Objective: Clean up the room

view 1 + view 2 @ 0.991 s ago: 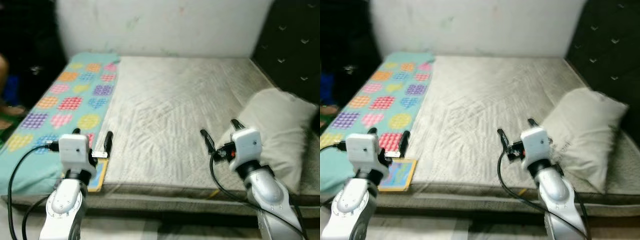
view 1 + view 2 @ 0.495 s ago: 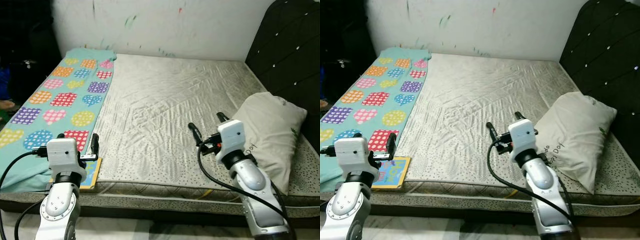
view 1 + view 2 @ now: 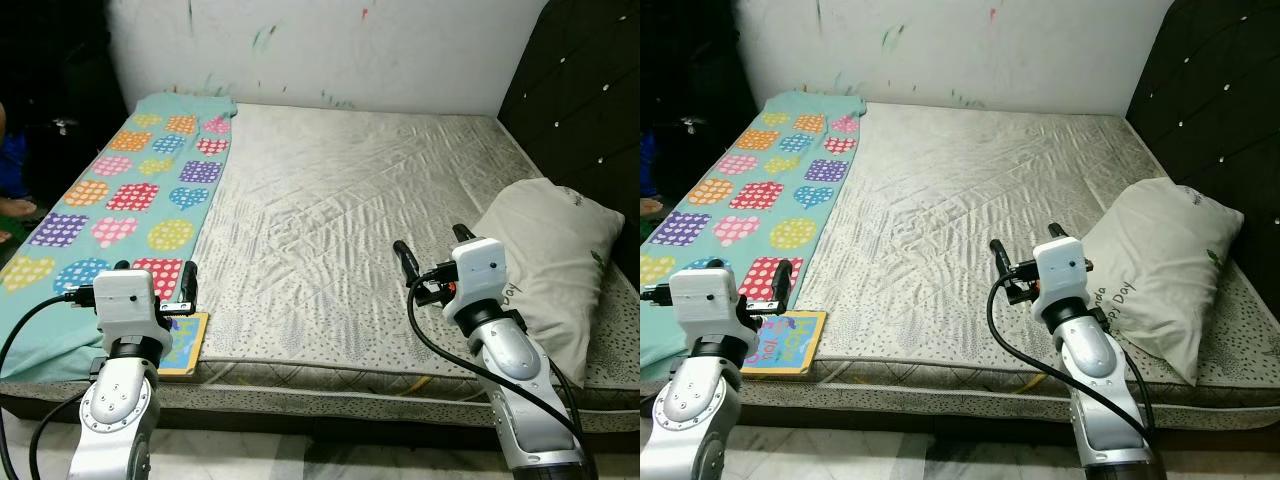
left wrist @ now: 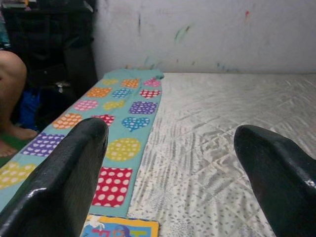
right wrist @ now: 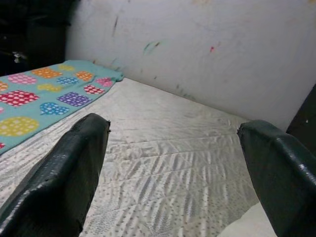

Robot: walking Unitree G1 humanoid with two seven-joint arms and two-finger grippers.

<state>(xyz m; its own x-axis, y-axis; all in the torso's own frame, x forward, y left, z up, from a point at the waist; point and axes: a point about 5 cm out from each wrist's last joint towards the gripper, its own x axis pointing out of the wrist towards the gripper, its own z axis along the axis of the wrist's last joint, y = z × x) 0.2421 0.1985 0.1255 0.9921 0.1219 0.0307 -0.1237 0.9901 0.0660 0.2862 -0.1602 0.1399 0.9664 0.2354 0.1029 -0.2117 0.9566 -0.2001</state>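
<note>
A bare grey quilted mattress point(image 3: 350, 190) lies before me. A teal blanket with coloured hearts point(image 3: 130, 195) runs along its left side. A colourful picture book point(image 3: 185, 342) rests at the front left edge, just below my left gripper point(image 3: 155, 272), which hovers open and holds nothing. A grey pillow point(image 3: 545, 255) lies at the right. My right gripper point(image 3: 432, 245) is open just left of the pillow, above the mattress. In the left wrist view the book point(image 4: 121, 228) sits between the spread fingers point(image 4: 64, 182). The right wrist view has wide-apart fingers point(image 5: 59, 177) over the mattress.
A dark tufted headboard point(image 3: 590, 110) stands along the right side and a paint-marked white wall point(image 3: 330, 45) is behind the bed. A person's leg point(image 4: 10, 79) is beside the bed at the far left, by dark furniture.
The picture has gone from blurred to sharp and shifted a little, so the camera moved. Both grippers stay open and hold nothing. The book, blanket and pillow lie as before.
</note>
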